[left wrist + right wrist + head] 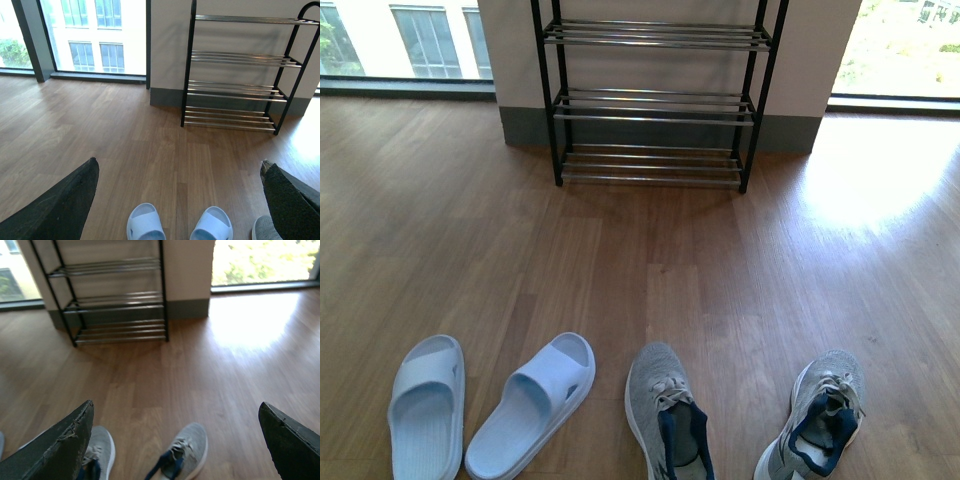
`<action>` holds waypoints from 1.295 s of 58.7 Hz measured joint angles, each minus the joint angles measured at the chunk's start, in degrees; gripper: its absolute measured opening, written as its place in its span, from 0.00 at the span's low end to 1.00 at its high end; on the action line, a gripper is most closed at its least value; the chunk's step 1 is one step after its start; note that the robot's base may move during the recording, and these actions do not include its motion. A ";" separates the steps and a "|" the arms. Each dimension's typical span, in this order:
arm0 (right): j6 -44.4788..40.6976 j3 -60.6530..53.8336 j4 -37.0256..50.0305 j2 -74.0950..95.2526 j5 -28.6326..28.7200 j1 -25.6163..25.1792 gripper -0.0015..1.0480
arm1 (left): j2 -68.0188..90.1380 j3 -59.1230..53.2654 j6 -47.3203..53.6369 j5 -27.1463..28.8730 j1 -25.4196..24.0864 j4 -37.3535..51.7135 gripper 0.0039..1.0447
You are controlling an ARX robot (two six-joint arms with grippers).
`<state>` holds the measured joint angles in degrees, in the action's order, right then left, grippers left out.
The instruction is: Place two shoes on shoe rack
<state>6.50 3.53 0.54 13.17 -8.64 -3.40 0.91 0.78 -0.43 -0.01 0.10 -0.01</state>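
Floor [650, 270] wood plank, sunlit; shoe rack [655, 117] against wall [510, 50]; left claw [178, 164], right claw [176, 405] released, empty.

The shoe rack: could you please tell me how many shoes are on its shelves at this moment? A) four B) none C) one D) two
B: the shelves of the shoe rack hold nothing, while the light-blue slides and the grey sneakers all lie on the floor in front of it.

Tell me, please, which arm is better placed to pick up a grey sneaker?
Right, probably: the right gripper hangs open above both grey sneakers, whereas the left gripper hangs above the light-blue slides.
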 joint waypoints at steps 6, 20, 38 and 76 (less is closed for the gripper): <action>-0.09 2.99 7.85 13.97 5.44 -6.54 0.91 | 0.00 0.00 0.00 0.00 0.00 0.00 0.91; -5.07 12.90 28.37 58.27 9.94 -15.58 0.91 | 0.00 0.00 0.00 0.00 0.00 0.00 0.91; -9.40 26.80 31.67 94.95 6.51 -18.40 0.91 | 0.00 0.00 0.00 0.00 0.00 0.00 0.91; -4.33 41.18 27.32 123.10 6.82 -12.55 0.91 | 0.00 0.00 0.00 0.00 0.00 0.00 0.91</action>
<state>2.17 44.71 27.86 136.27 -1.83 -15.94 0.91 0.78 -0.43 -0.01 0.10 -0.01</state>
